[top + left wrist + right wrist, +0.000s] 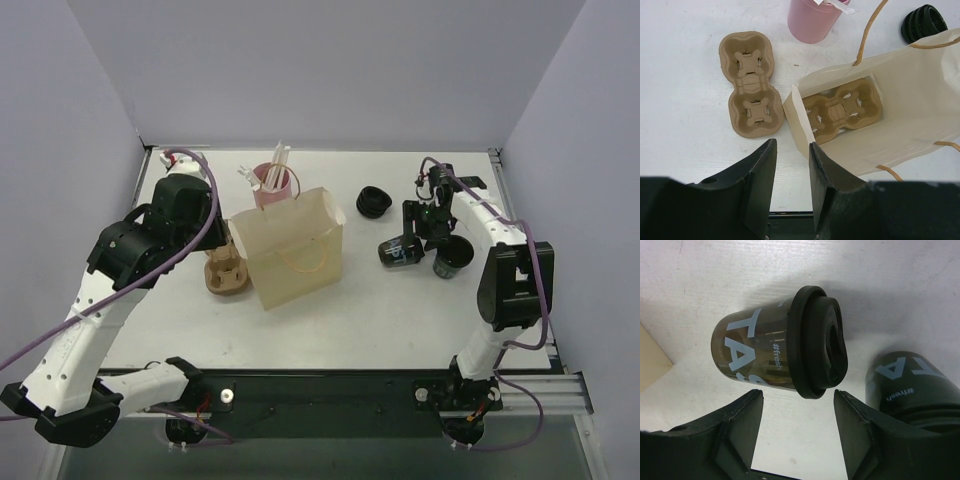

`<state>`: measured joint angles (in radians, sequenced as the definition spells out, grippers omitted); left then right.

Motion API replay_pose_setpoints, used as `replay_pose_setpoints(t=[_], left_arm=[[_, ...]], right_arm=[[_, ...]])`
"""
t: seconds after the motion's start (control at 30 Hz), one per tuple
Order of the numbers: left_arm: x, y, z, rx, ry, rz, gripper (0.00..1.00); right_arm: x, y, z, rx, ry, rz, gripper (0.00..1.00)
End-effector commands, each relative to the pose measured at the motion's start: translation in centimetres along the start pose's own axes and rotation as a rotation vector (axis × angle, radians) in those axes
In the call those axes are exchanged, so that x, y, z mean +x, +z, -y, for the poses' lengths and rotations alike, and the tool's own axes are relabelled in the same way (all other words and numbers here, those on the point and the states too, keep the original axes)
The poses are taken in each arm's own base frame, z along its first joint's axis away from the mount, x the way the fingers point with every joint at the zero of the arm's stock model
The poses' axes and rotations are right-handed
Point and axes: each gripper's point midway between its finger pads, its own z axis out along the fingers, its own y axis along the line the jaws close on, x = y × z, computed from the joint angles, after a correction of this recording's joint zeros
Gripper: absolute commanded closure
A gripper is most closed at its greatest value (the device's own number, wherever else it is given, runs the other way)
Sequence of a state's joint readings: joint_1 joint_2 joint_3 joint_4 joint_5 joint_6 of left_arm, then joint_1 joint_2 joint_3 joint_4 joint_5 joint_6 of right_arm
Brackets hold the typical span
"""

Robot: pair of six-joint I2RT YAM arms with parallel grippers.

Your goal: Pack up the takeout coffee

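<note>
Oddly, only the left wrist view reveals a moulded pulp tray (840,111) inside the smooth paper bag (920,90); left gripper (791,146) and right gripper (797,396) both gape, empty.

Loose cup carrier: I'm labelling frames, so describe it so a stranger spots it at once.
Find the upright cream paper bag. Flat on the table just left of it lies a brown pulp two-cup carrier. Its twin sits inside the bag; this one lies outside.

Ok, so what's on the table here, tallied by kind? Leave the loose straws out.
Black coffee cups: 2
Cardboard cup carriers: 2
Paper bag: 1
Pink cup: 1
Stack of black lids: 1
Total: 7
</note>
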<state>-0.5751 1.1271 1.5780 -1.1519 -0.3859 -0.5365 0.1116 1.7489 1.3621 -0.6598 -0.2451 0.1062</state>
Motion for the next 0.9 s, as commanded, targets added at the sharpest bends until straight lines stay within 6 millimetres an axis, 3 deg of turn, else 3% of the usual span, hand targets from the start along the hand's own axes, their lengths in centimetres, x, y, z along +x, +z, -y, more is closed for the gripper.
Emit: replay_pose_setpoints(t=[0.0, 0.53, 0.87], left_arm=[[-0.2, -0.8, -0.5, 0.003, -0.002, 0.025, 0.58], [0.1, -1.1, -0.5, 0.012, -0.002, 0.016, 0.58], [0.1, -1.3, -0.5, 0.018, -0.004, 0.013, 0.58]], right_arm=[[0.6, 0.4, -0.1, -0.010, -0.005, -0.051, 0.41], [-0.8, 0.4, -0.3, -0.031, -0.044, -0.032, 0.35], [-1.1, 0.9, -0.4, -0.058, -0.078, -0.032, 0.49]])
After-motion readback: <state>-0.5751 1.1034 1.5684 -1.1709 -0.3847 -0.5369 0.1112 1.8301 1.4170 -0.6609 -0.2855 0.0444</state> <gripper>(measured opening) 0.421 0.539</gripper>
